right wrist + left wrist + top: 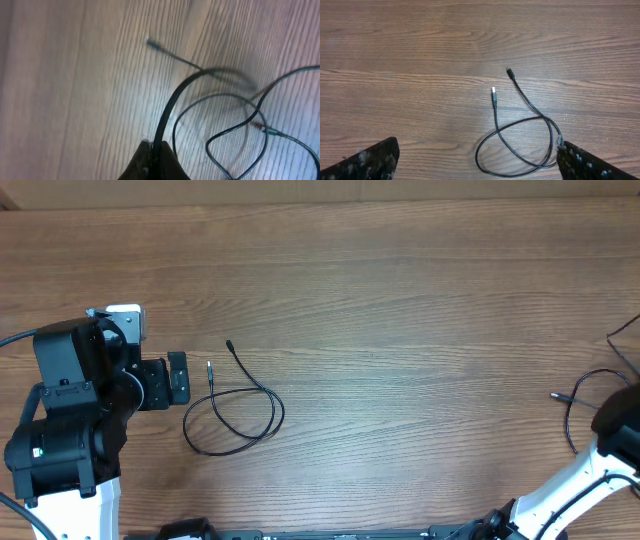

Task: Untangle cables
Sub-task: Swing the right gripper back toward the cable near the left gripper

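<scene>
Robot lab: wood-grain table [400, 270]

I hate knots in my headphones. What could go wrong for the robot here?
The right hand is shut on a raised cable above some crossed cables; pulling might tighten them into a knot. The open left hand hovers well above the table near the looped cable, so moving down could snag and drag it.

table [420, 50]: matt wood grain | cables [543, 117]: smooth black, probably rubbery plastic | plug tip [494, 91]: metallic glint
</scene>
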